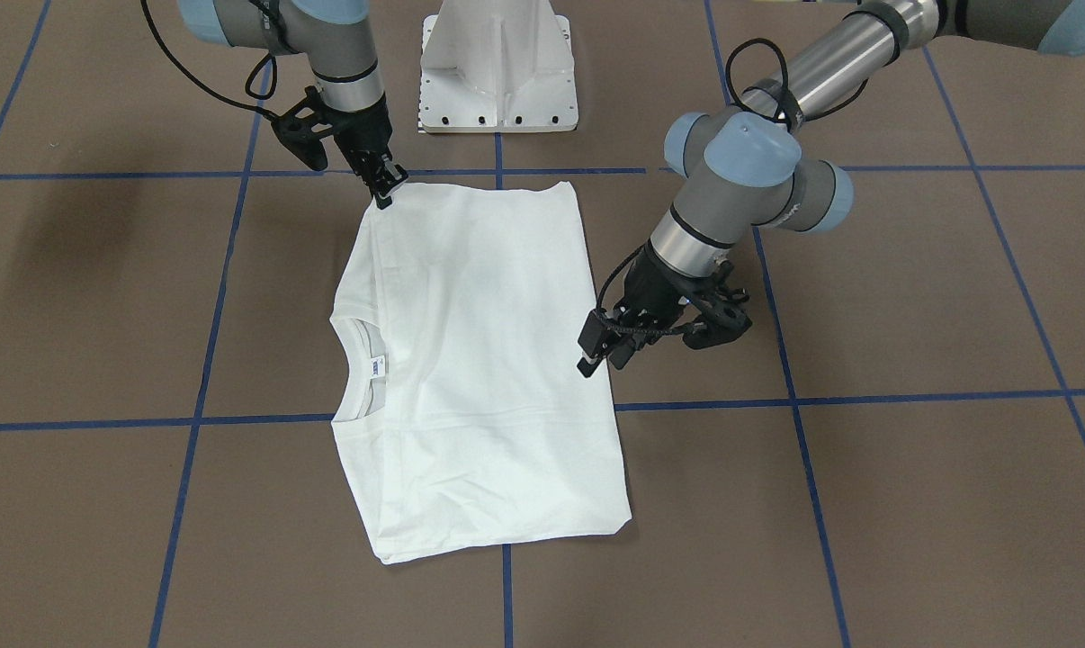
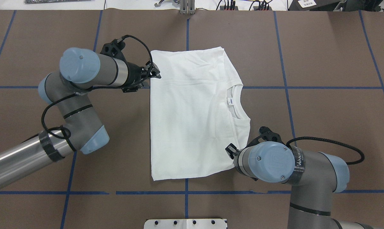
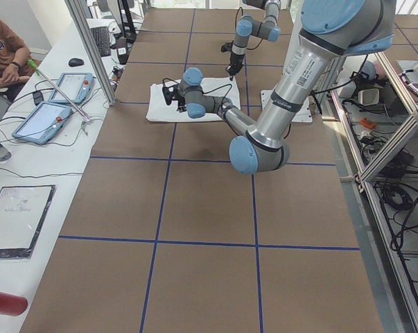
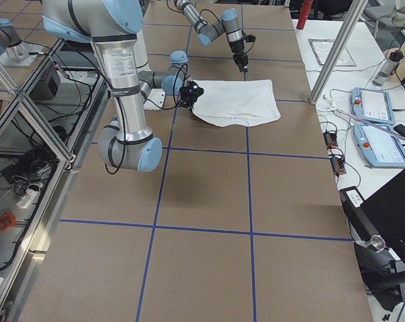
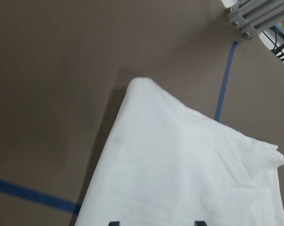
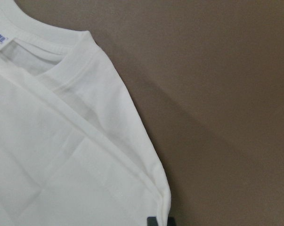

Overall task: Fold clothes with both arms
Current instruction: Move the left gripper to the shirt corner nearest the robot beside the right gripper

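The right claw (image 1: 385, 191) sits narrow on the T-shirt's (image 1: 479, 360) shoulder corner, seemingly pinching it for a fold. The left claw (image 1: 603, 353) gapes wide over the edge opposite the collar, gripping nothing.

Light was bright, even, from overhead. Shadows on table (image 1: 911, 315) were soft, diffuse; narrow dark shadow edged T-shirt (image 1: 479, 360) in wrist views. White cloth nearly washed out, folds faint. Wrist views slightly soft.

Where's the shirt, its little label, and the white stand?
shirt (image 1: 488, 378), front-facing view, middle of the cloth.
label (image 1: 380, 366), front-facing view, on its blue print inside the collar.
stand (image 1: 497, 85), front-facing view, on its front face.
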Controlling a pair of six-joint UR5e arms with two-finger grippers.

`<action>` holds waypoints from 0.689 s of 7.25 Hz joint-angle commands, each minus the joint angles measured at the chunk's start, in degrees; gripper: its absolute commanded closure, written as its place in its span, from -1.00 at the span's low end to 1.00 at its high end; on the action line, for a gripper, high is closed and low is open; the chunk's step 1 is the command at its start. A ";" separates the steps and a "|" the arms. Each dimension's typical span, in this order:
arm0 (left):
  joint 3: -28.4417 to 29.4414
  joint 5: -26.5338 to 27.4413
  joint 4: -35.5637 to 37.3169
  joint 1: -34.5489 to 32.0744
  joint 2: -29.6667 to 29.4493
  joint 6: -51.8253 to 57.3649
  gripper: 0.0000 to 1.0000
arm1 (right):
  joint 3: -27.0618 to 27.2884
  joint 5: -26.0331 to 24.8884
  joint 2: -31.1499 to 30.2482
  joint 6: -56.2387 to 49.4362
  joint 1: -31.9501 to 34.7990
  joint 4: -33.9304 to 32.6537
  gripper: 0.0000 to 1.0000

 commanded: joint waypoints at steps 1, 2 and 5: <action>-12.99 2.05 8.89 6.79 5.90 -5.65 -0.31 | 1.00 0.04 -0.68 0.01 -0.66 -0.22 1.00; -15.48 6.33 10.33 12.39 7.74 -9.24 -0.31 | 1.09 0.04 -0.60 0.01 -0.66 -0.22 1.00; -17.78 12.61 20.42 23.68 9.43 -16.74 -0.32 | 1.18 0.12 -0.33 0.01 -0.84 -0.22 1.00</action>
